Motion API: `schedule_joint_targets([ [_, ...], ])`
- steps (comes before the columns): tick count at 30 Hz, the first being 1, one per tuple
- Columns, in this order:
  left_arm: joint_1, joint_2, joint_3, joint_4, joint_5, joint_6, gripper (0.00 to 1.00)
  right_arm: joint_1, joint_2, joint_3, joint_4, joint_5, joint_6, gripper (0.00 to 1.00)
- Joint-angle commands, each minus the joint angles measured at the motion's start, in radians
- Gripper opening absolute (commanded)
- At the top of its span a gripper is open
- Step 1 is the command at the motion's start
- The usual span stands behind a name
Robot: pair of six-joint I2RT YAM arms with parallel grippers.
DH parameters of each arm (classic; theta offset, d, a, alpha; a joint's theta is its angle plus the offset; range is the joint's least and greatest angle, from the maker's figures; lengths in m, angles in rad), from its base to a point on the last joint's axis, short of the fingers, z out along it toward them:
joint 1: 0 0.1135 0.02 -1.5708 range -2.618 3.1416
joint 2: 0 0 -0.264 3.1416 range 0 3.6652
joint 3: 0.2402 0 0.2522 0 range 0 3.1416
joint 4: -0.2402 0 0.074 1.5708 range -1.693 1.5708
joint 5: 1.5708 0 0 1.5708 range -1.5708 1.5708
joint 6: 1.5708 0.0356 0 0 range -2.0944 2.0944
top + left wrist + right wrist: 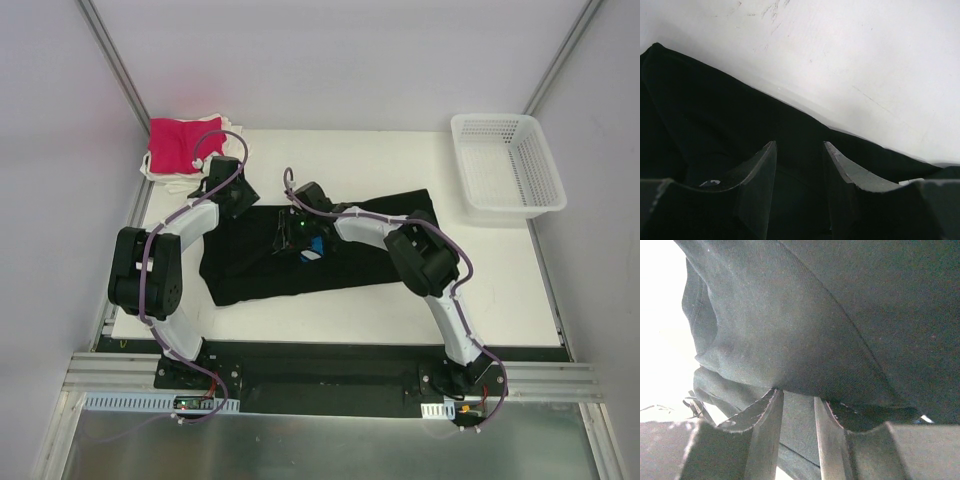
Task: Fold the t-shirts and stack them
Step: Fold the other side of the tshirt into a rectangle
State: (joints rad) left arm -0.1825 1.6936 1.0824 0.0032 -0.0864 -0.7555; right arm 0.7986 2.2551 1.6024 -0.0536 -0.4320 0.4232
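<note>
A large black t-shirt lies spread across the middle of the white table, bunched near its centre where a bit of the blue print shows. My left gripper is at the shirt's far left corner; in its wrist view the jaws stand open just over the black cloth, nothing pinched between them. My right gripper is at the bunched centre, open, with black cloth draped across its fingertips. A magenta-pink t-shirt lies folded on white ones at the far left.
A white plastic mesh basket stands at the far right corner. Bare white table stretches beyond the shirt's edge in the left wrist view. Metal frame posts rise at both back corners.
</note>
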Motion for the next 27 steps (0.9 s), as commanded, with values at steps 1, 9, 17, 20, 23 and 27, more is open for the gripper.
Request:
schedule_joint_targets([
  [1,-0.002,-0.017,0.025,0.015,-0.018,0.027,0.4,-0.021,0.015,0.063,-0.02,0.012,-0.015,0.34],
  [9,0.0,-0.006,0.033,0.015,-0.029,0.041,0.4,-0.05,0.054,0.1,-0.026,0.013,-0.014,0.38],
  [17,0.009,0.005,0.036,0.015,-0.035,0.041,0.39,-0.058,0.075,0.113,-0.031,0.042,-0.006,0.36],
  [20,0.012,0.008,0.036,0.015,-0.036,0.042,0.39,-0.059,0.087,0.119,-0.04,0.061,-0.006,0.36],
  [23,0.017,0.011,0.034,0.015,-0.033,0.042,0.39,-0.059,0.1,0.136,-0.054,0.07,-0.001,0.37],
  [27,0.018,0.011,0.034,0.015,-0.036,0.05,0.38,-0.058,0.112,0.14,-0.057,0.087,0.003,0.38],
])
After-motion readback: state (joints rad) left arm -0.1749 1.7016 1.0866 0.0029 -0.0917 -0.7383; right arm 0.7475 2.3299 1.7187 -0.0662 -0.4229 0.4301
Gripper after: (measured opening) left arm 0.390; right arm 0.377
